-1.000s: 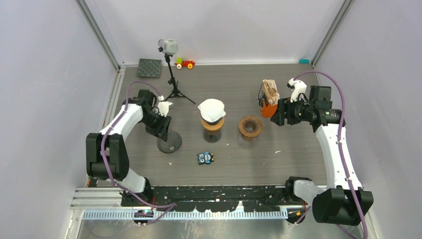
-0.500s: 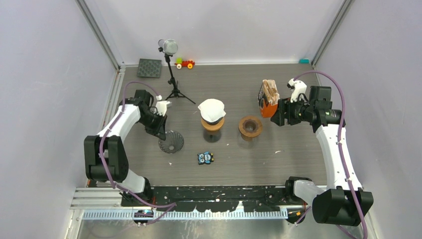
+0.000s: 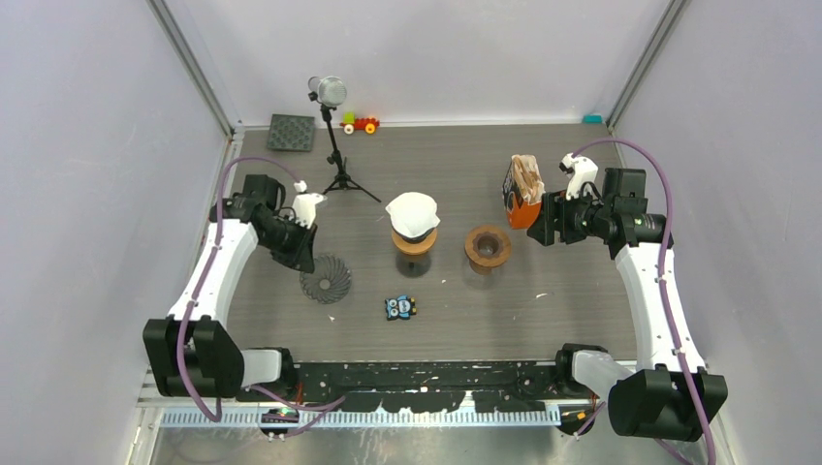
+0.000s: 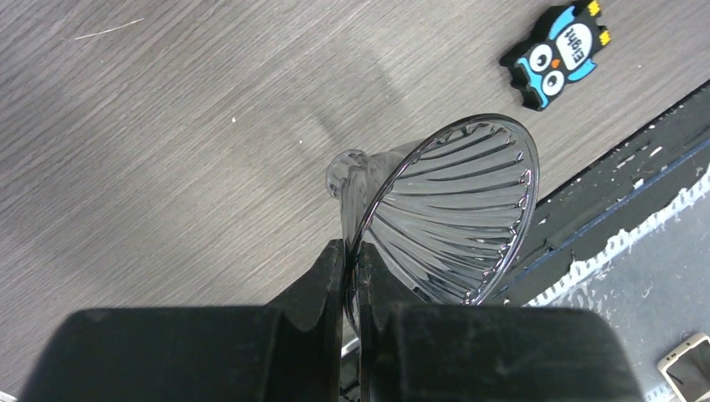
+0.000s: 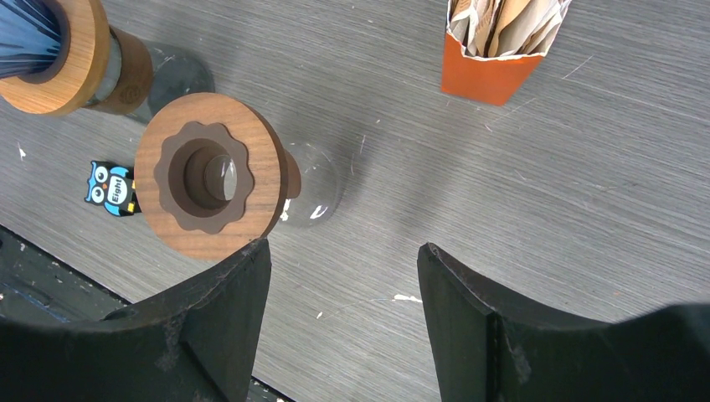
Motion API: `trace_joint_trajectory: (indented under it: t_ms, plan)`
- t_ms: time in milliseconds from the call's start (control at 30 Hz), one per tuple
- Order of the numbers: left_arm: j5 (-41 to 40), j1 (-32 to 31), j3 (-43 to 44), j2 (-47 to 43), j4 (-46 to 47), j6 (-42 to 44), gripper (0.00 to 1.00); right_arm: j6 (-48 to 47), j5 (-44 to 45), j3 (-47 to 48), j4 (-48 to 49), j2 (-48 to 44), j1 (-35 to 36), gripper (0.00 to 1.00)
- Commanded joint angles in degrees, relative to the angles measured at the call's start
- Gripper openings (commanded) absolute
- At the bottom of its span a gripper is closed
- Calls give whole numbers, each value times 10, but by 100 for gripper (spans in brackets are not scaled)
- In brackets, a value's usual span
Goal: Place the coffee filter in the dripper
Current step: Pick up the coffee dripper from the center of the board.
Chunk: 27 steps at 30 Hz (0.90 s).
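Note:
My left gripper (image 3: pixel 303 256) is shut on the rim of a clear ribbed glass dripper (image 3: pixel 326 279), held tilted above the table's left side. In the left wrist view the jaws (image 4: pixel 352 251) pinch the dripper's rim (image 4: pixel 452 213), its mouth facing the table's front edge. A white coffee filter (image 3: pixel 413 213) sits in the wood-collared carafe (image 3: pixel 414 242) at the centre. An orange box of brown filters (image 3: pixel 523 192) stands at the right and also shows in the right wrist view (image 5: pixel 494 50). My right gripper (image 3: pixel 543 219) is open and empty beside that box, its jaws (image 5: pixel 343 251) wide apart.
A second carafe with a wooden ring top (image 3: pixel 487 246) stands right of centre and also shows in the right wrist view (image 5: pixel 209 174). An owl eraser (image 3: pixel 399 307) lies near the front. A microphone on a tripod (image 3: pixel 332 116), a black mat (image 3: pixel 291 133) and a toy car (image 3: pixel 362 124) are at the back.
My left gripper has closed on the dripper and risen a little. The right arm has not moved.

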Motion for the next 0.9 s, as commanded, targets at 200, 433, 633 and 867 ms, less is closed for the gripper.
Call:
trace_joint_trajectory:
  t_ms: [200, 433, 633, 867]
  plan:
    - [80, 4, 63, -63, -80, 12, 0, -5, -5, 2, 16, -9, 2, 69]
    - [137, 2, 113, -81, -119, -9, 0, -5, -23, 2, 19, -10, 2, 70]
    - [157, -26, 165, -94, -134, -41, 0, -3, -42, 2, 26, -20, 4, 70]
    - [141, -117, 237, -90, -111, -115, 0, 0, -42, 21, 27, -19, 18, 70]
